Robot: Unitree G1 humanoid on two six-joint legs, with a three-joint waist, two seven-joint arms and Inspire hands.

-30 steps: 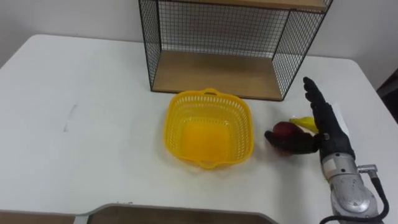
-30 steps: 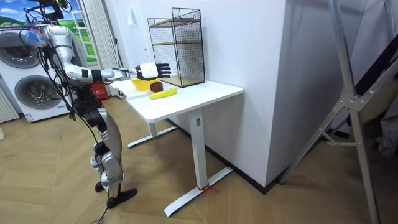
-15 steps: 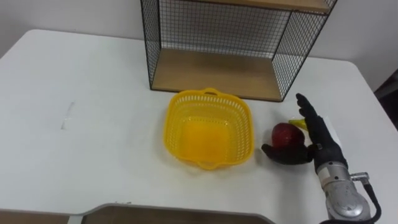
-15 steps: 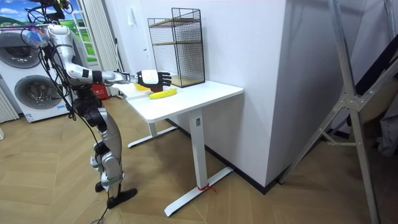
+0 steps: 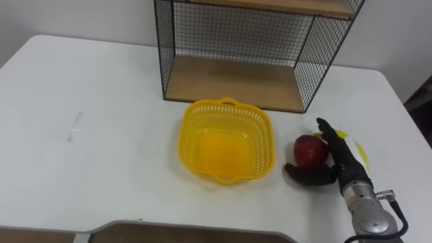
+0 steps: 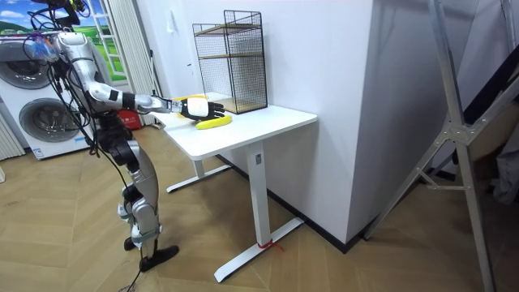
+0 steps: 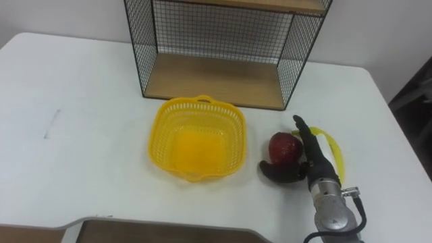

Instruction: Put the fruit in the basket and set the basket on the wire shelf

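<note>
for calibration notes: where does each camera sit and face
Left eye view: on the head, facing down at the table, basket and wire shelf; right hand beside the apple shows.
Right eye view: beside it, same scene and hand.
Room view: off in the room, facing the whole standing robot at the table.
All share table and wire shelf.

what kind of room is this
Probably a home-style utility or laundry room, perhaps a test set-up: a white front-loading washing machine stands beside the robot, there is a wood-plank floor, and a white table carries a black wire shelf.
</note>
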